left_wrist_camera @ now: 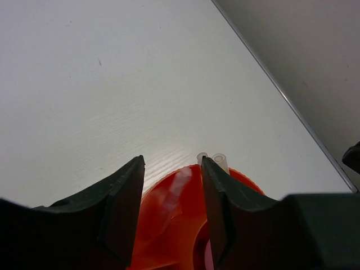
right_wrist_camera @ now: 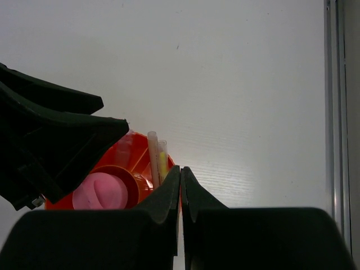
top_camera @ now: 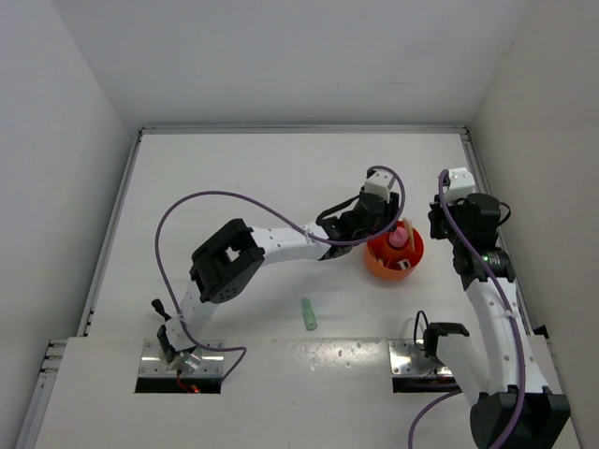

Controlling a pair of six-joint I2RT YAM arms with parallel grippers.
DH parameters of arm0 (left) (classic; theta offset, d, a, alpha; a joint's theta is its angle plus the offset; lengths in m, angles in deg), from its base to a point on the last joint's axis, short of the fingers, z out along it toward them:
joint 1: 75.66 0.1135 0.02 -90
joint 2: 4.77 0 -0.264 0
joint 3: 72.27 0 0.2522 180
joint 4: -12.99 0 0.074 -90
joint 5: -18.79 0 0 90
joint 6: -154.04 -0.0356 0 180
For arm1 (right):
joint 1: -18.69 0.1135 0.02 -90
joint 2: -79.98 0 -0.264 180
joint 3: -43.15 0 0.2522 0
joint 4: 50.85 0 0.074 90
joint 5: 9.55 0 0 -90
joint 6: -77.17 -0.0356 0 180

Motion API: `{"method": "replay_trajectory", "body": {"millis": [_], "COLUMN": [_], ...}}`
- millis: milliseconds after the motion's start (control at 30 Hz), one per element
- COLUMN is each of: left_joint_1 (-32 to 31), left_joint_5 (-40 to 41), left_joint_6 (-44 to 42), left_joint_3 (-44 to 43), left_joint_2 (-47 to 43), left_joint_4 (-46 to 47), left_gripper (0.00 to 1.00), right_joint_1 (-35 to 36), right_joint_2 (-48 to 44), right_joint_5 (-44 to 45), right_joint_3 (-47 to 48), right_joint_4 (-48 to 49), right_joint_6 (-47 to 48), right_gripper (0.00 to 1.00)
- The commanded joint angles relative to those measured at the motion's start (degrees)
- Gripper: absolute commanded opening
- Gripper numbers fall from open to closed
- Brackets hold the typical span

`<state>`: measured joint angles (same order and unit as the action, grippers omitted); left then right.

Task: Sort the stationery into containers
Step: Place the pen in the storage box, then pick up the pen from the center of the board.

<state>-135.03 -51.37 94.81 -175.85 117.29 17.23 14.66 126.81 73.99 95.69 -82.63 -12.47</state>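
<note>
Orange-red plastic marks the round tub (top_camera: 394,258). It stands on the right half of the white worktop (top_camera: 234,187), nearer the right edge than the left and about midway between the far and near edges.

Only the top view shows us the mint-green marker (top_camera: 308,314). It lies flat close to the near edge, between the two arm bases and well apart from the tub.

All three views let us see into the tub. A pink cap (right_wrist_camera: 101,191) sits inside the central hub. A pale stick (right_wrist_camera: 152,154) and a yellow stick (right_wrist_camera: 162,164) stand side by side against the rim. The left wrist view gives us two pale stick ends above the far rim.

The left gripper (left_wrist_camera: 171,169) hangs over the tub on its left-edge side, jaws well apart and nothing held between them. We cannot tell whether it touches the rim.

The right gripper (right_wrist_camera: 181,185) sits just beside the tub on the right-edge side. Its fingers are pressed together and grip nothing.

The tub's wall looks glossy and slightly translucent.
</note>
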Motion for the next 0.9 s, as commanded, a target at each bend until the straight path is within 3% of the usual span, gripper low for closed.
{"method": "replay_trajectory", "body": {"millis": [0, 167, 267, 300, 333, 400, 433, 533, 567, 633, 700, 733, 800, 833, 867], "left_joint_1": [-1.09, -1.09, -1.09, -1.09, -1.09, -2.32, -2.32, -2.85, -2.85, -3.37, -3.9, -5.21, -6.71, -7.33, -7.33], "left_joint_5": [1.6, 4.06, 8.44, 10.03, 12.14, 19.23, 21.02, 21.76, 20.0, 13.41, 7.19, 7.15, 7.93, 8.46, 8.47], "left_joint_6": [0.44, 0.44, -0.7, -0.71, 1.12, 4.55, 7.18, 20.19, 24.65, 27.5, 29.87, 30.84, 33.91, 36.71, 37.78], "left_joint_3": [0.17, -0.44, 0.17, 0.17, 0.96, 3.41, 4.82, 13.42, 15.97, 23.61, 28.62, 29.43, 30.06, 29.53, 29.53], "left_joint_2": [0.37, -0.24, -3.92, -5.41, -9.17, -13.58, -18.56, -26.23, -30.78, -34.24, -36.27, -36.89, -36.02, -35.32, -34.53], "left_joint_4": [1.07, 0.46, -1.38, -2.34, -6.18, -12.17, -19.77, -31.5, -36.32, -39.26, -42.16, -44.69, -47.69, -51.1, -52.35], "left_gripper": [0.51, 0.52, 0.3, 0.12, 0.09, 0.06, 0.09, 0.43, 0.53, 0.78, 0.83, 0.83, 0.78, 0.72, 0.63], "right_joint_1": [-0.27, -0.27, -0.27, -0.27, -0.27, -0.27, -0.27, -0.27, -0.27, -0.27, -0.27, -0.27, -0.27, -0.27, -0.27], "right_joint_2": [0.02, 0.02, -0.5, -0.51, -0.51, -0.51, -0.51, -0.51, -0.51, -0.51, 0.02, 0.02, 0.71, 0.72, 0.72], "right_joint_5": [0.66, 0.66, 0.66, 0.66, 0.66, 0.66, 0.14, -1.01, -1.53, -2.68, -3.38, -3.38, -3.91, -4.52, -4.53], "right_joint_3": [-0.11, -0.11, -0.11, -0.11, -0.11, -0.11, -0.11, -0.11, 0.41, 0.41, 0.94, 0.94, 1.55, 1.56, 1.56], "right_joint_4": [2.55, 2.55, 2.55, 2.55, 2.55, 2.55, 2.55, 1.94, 1.94, 1.94, 1.06, 1.06, 0.53, 0.01, 0.0], "right_joint_6": [-0.27, -0.27, -0.27, -0.27, -0.27, -0.27, -0.27, -0.27, 0.25, 0.25, 0.25, 0.25, 0.25, 0.25, 0.25], "right_gripper": [0.02, 0.02, 0.02, 0.02, 0.11, 0.48, 0.77, 0.84, 0.69, 0.01, 0.0, 0.05, 0.46, 0.58, 0.59]}}
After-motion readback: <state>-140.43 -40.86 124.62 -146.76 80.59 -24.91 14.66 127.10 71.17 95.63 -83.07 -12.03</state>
